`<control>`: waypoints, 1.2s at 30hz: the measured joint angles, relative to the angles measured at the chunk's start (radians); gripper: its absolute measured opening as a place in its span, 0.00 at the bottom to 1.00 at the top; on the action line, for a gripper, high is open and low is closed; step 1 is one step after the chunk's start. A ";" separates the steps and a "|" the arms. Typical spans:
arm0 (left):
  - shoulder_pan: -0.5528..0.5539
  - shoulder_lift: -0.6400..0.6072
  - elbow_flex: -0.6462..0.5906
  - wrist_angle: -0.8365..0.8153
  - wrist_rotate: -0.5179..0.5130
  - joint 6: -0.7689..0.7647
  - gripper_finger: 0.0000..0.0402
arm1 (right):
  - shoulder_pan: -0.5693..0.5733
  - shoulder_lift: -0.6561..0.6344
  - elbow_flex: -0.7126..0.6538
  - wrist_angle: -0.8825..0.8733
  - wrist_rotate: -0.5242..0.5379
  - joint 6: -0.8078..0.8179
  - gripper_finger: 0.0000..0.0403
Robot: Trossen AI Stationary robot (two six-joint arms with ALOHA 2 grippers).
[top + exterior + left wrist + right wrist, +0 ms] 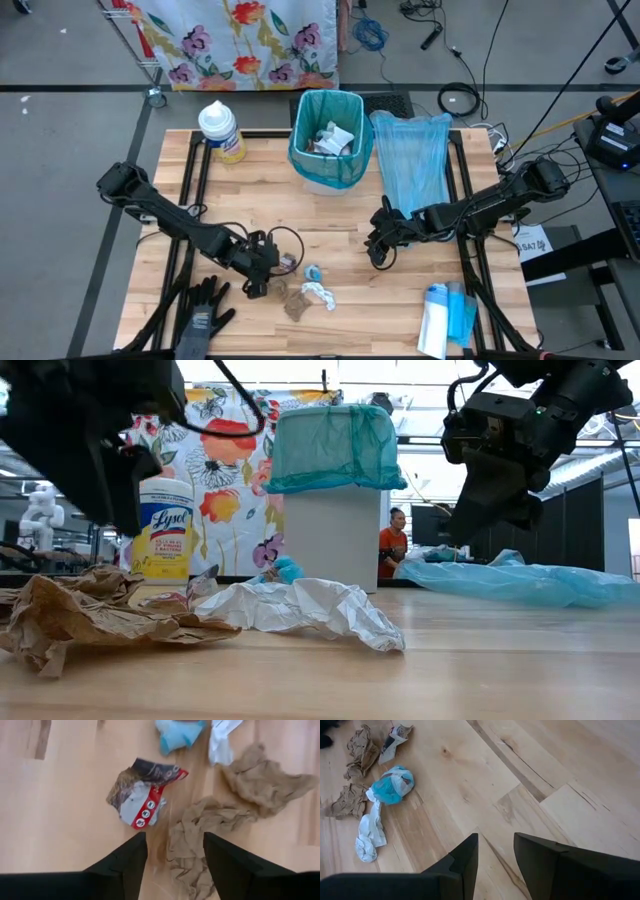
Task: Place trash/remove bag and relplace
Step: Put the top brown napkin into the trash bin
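Left gripper [172, 857], fingers parted and empty, hangs over a brown wad [192, 842] among the trash [305, 290] in front of the bin [330, 140], ready to pinch; right gripper [380, 245], also apart and empty, waits beside.

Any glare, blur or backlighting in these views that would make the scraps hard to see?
Low view: bright room behind silhouettes both arms; near brown paper wad looks soft. Left wrist view: slightly soft, brown wad between the open left hand fingers. Right wrist view: sharp, even light, right hand open. High view: evenly lit.

Both end effectors, left [172, 855] and right [496, 855], open, low, apart.
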 joint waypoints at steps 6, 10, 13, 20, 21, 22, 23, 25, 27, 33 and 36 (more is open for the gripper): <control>0.000 0.067 0.000 0.020 0.012 -0.029 0.50 | 0.001 0.000 0.000 -0.015 -0.001 0.002 0.29; 0.000 0.127 0.000 0.038 0.058 -0.043 0.50 | 0.008 0.000 0.000 -0.014 -0.001 0.002 0.29; 0.000 0.167 0.000 0.042 0.138 -0.054 0.49 | 0.017 0.000 0.000 -0.014 -0.002 0.006 0.29; 0.000 0.186 0.001 0.049 0.179 -0.165 0.10 | 0.033 0.000 0.000 -0.015 -0.001 -0.015 0.29; 0.000 0.181 0.001 0.046 0.184 -0.185 0.05 | 0.034 0.000 0.000 -0.015 -0.001 -0.024 0.29; 0.000 0.176 0.001 0.042 0.186 -0.211 0.04 | 0.034 0.000 0.000 -0.019 -0.001 -0.032 0.29; 0.000 0.172 0.000 0.040 0.187 -0.235 0.03 | 0.034 0.000 0.000 -0.024 -0.001 -0.039 0.29; 0.000 0.162 0.000 0.029 0.187 -0.289 0.02 | 0.034 0.000 0.000 -0.034 -0.001 -0.051 0.29; -0.001 0.140 -0.001 0.017 0.187 -0.349 0.01 | 0.035 0.000 0.000 -0.047 -0.003 -0.058 0.29; -0.001 0.026 0.001 0.017 0.162 -0.461 0.01 | 0.087 0.000 0.000 -0.099 -0.006 -0.065 0.29; -0.001 -0.048 0.035 -0.057 0.081 -0.489 0.01 | 0.118 0.000 0.000 -0.114 -0.003 -0.065 0.29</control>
